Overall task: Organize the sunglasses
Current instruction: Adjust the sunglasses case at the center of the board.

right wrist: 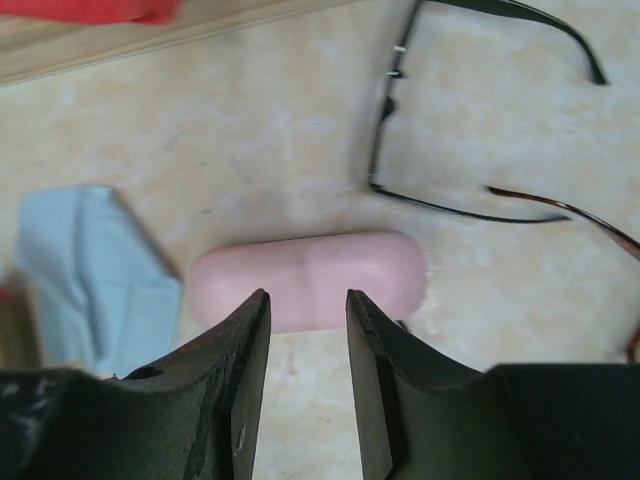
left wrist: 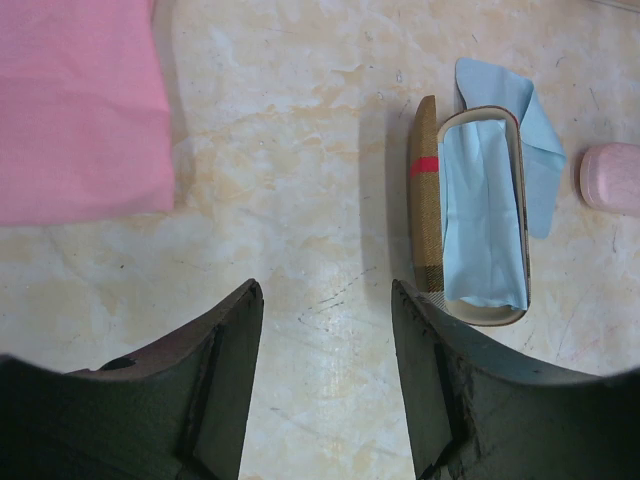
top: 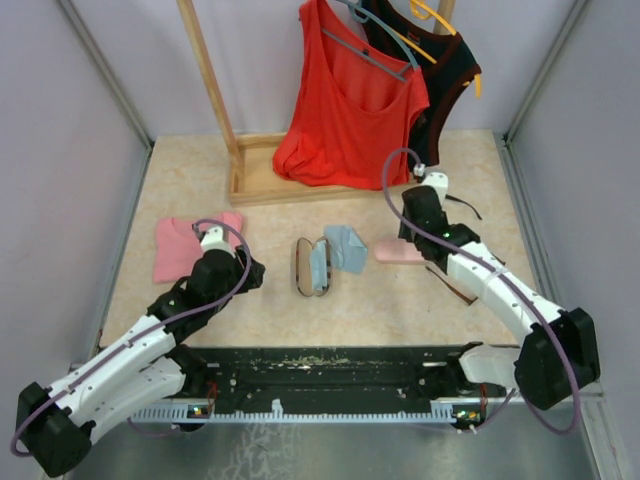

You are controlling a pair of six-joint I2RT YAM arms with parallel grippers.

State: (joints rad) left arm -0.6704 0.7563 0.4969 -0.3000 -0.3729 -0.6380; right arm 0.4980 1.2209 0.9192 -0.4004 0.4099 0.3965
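Right wrist view: the black-framed sunglasses (right wrist: pixel 379 145) run off the top edge and the reddish-brown sunglasses (right wrist: pixel 590 222) off the right edge, so I see neither pair whole. The near rim of the pink case (right wrist: pixel 310 270) is partly hidden behind my right gripper (right wrist: pixel 306 300). The blue cloth (right wrist: pixel 90 270) at left is blurred.

The top camera sits high up behind the two arms and looks down and forward. It is far away, so it sees the whole table (top: pixel 190 185) from edge to edge. The left wrist camera rides on the left arm. It looks down past the left gripper (left wrist: pixel 325 300), very close to the table top. The right wrist camera rides on the right arm and looks down past the right gripper (right wrist: pixel 308 300), close too. All three views share the pink case (right wrist: pixel 310 262) and the blue cloth (left wrist: pixel 480 210).
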